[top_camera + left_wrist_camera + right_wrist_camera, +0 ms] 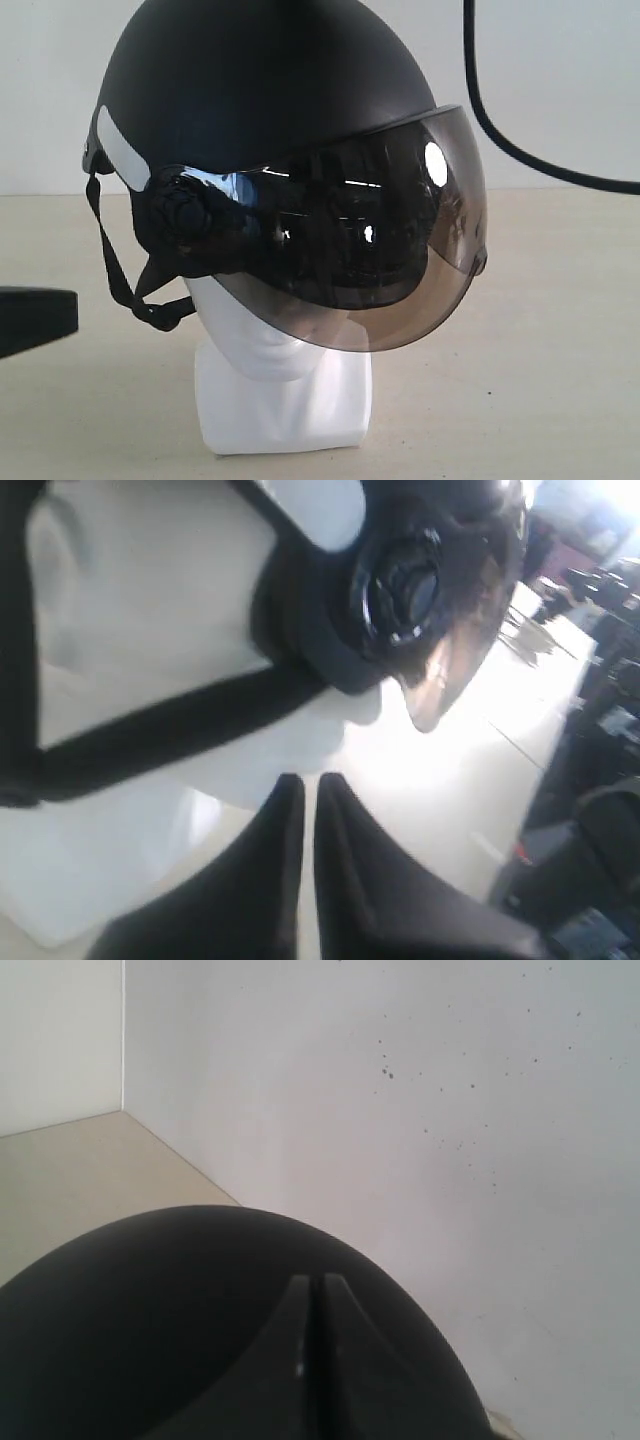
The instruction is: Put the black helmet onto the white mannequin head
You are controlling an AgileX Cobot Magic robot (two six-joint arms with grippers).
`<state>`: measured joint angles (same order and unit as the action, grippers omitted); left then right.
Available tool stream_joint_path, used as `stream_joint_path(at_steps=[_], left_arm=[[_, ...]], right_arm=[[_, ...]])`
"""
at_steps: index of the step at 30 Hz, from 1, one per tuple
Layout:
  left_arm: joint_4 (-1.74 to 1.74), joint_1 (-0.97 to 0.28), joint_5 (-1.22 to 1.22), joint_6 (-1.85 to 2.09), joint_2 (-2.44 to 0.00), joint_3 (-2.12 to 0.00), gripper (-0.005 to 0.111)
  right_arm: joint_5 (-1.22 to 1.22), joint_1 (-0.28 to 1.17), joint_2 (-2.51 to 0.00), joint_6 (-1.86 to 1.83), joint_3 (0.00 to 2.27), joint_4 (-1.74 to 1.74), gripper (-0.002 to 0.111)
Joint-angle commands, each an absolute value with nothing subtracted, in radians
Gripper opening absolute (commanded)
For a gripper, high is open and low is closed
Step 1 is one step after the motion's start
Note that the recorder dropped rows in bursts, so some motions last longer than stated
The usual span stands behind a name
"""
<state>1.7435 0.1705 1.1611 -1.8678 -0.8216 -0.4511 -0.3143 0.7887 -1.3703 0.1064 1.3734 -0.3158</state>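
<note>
Already the helmet [270, 100] sits on the head [265, 350], visor forward. Your right hand [311, 1290], fingers pinched together on nothing, is right over the crown, so it's nearer; your left hand [306, 790], likewise pinched empty, hovers below the strap by the neck

Bare beige bench [540, 380] open right of the glossy white plastic mannequin head [280, 400], matte black helmet with smoky curved visor [260, 100] overhanging the face, thick black cable [468, 40] hanging near the visor's upper right, dark blocky shape [30, 315] low at left near the black chin straps [165, 312]
</note>
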Motion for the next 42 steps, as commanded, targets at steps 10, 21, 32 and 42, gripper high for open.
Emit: stream_joint_path(at_steps=[10,21,32,42], left_arm=[[1.744,0.188,0.875,-1.891,-0.765,-0.509,0.051],[1.744,0.188,0.863,-1.822,-0.835,-0.513,0.067],[1.543,0.188,0.964,-1.615,-0.961,-0.513,0.067],[1.453,0.173,0.981,-1.456,-1.04,-0.513,0.067]], right_arm=[[-0.326,0.789,-1.359,0.097,1.378,-0.309,0.0],[-0.322,0.789,-1.359,0.097,1.378,-0.309,0.0],[-0.309,0.789,-1.359,0.097,1.378,-0.309,0.0],[-0.296,0.789,-1.359,0.097,1.378,-0.309,0.0]])
